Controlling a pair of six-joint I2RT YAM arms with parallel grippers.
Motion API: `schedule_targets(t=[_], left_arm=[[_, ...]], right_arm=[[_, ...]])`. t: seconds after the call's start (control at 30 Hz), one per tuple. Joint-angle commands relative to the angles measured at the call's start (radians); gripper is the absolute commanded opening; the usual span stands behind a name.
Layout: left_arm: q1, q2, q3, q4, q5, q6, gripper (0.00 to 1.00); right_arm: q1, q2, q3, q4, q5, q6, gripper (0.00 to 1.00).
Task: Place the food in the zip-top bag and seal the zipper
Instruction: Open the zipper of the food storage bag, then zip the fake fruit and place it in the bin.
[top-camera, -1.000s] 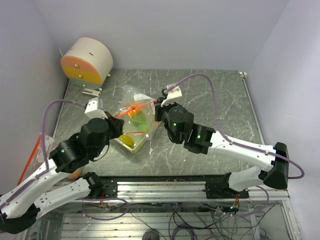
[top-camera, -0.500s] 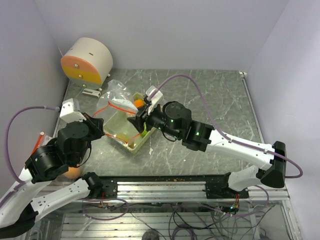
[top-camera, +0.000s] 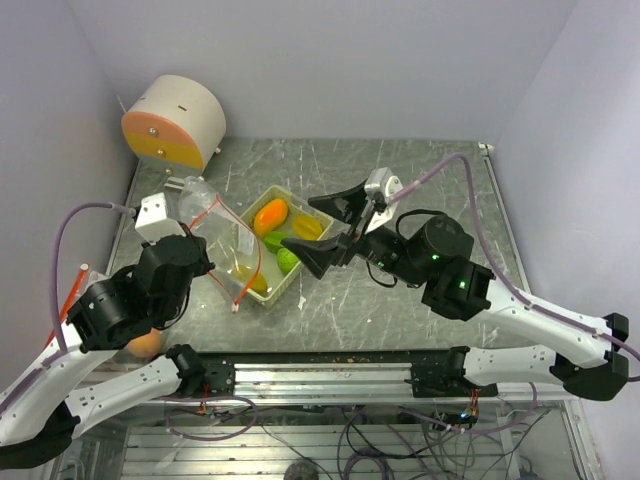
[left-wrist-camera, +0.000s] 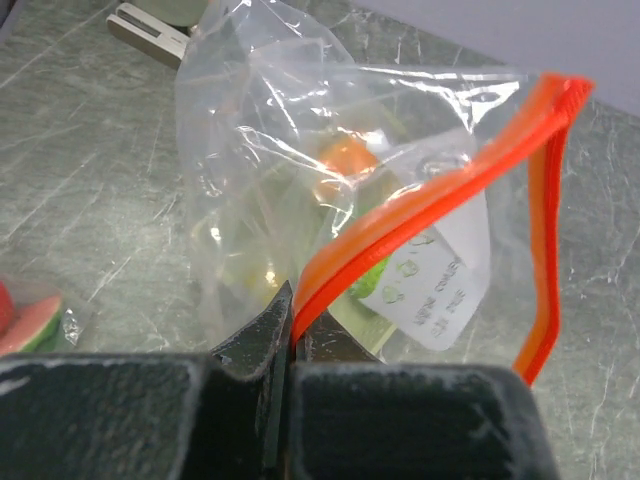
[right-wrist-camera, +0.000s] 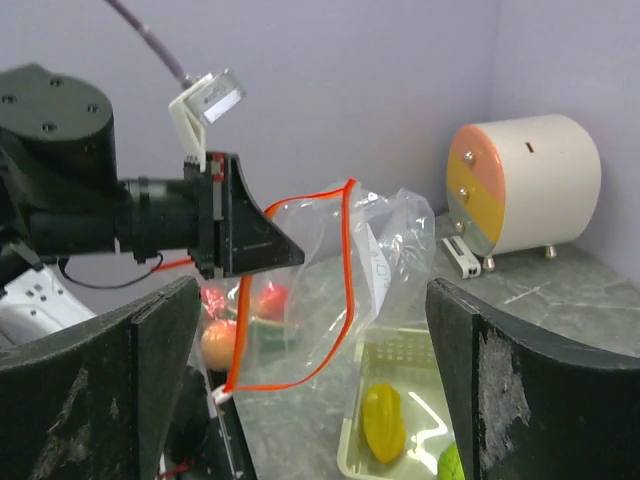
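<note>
My left gripper (left-wrist-camera: 292, 335) is shut on the orange zipper strip (left-wrist-camera: 420, 205) of the clear zip-top bag (top-camera: 225, 235), which it holds up at the left end of the tray. The bag (right-wrist-camera: 385, 250) hangs with its mouth open, and I see no food inside it. The food lies in the pale tray (top-camera: 285, 190): an orange mango (top-camera: 270, 213), two yellow pieces (top-camera: 306, 226) and two green pieces (top-camera: 288, 261). My right gripper (top-camera: 298, 223) stands open over the tray's right side, holding nothing. In the right wrist view its fingers (right-wrist-camera: 110, 380) frame the bag and the left gripper (right-wrist-camera: 255, 240).
A round cream and orange container (top-camera: 175, 120) stands at the back left. A peach (top-camera: 145, 345) lies by the left arm, with a red piece (right-wrist-camera: 272, 298) and a watermelon slice (left-wrist-camera: 30, 320) near it. Pale lavender walls close in on both sides.
The right gripper has let go of the bag, opened wide and risen. The left gripper has pulled the bag leftward off the tray, uncovering the food.
</note>
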Motion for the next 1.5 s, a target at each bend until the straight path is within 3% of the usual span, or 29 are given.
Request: schedule_targets(t=[0.0, 0.13, 0.33, 0.63, 0.9, 1.2, 1.47], left_arm=[[0.006, 0.005, 0.031, -0.013, -0.051, 0.03, 0.07], [0.006, 0.006, 0.093, -0.098, -0.11, 0.012, 0.07], [0.007, 0.005, 0.147, -0.165, -0.202, 0.014, 0.07], [0.006, 0.047, 0.135, -0.182, -0.259, 0.024, 0.07], [0.006, -0.024, 0.071, -0.075, -0.216, 0.086, 0.07], [0.006, -0.029, 0.069, -0.088, -0.216, 0.089, 0.07], [0.006, -0.033, 0.069, -0.084, -0.179, 0.089, 0.07]], right_arm=[[-0.007, 0.039, 0.034, -0.06, 0.148, 0.057, 0.94], [-0.073, 0.131, 0.095, -0.206, 0.386, 0.161, 0.9], [-0.276, 0.253, 0.105, -0.271, 0.257, 0.305, 0.83], [-0.288, 0.641, 0.316, -0.401, 0.103, 0.181, 0.8], [-0.288, 0.942, 0.481, -0.471, 0.064, 0.106, 0.81], [-0.29, 1.038, 0.459, -0.408, -0.032, -0.118, 0.87], [-0.299, 1.131, 0.492, -0.358, -0.025, -0.185, 0.88]])
